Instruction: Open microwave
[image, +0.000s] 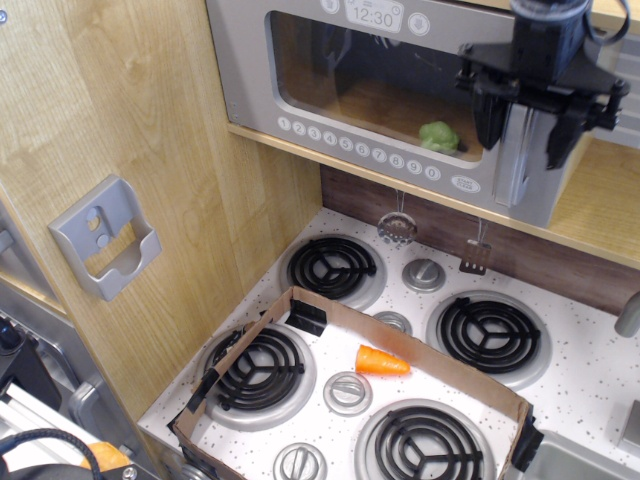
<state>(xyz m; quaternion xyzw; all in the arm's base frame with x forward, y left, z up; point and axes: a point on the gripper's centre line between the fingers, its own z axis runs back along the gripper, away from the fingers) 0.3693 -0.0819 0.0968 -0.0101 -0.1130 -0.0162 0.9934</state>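
The grey toy microwave (330, 110) sits on a wooden shelf at the top, its door shut. A green vegetable (438, 137) shows through the window. The silver vertical door handle (514, 160) is at the door's right side. My black gripper (524, 135) hangs in front of the microwave's right end, open, with one finger on each side of the handle. The fingers are apart from the handle's sides as far as I can tell.
Below is a white toy stove with four black burners (332, 268) and knobs. A cardboard frame (300, 310) lies on it with an orange carrot (381, 362) inside. A spatula (474, 256) and a masher (397, 228) hang on the back wall. A grey holder (104, 238) is on the left panel.
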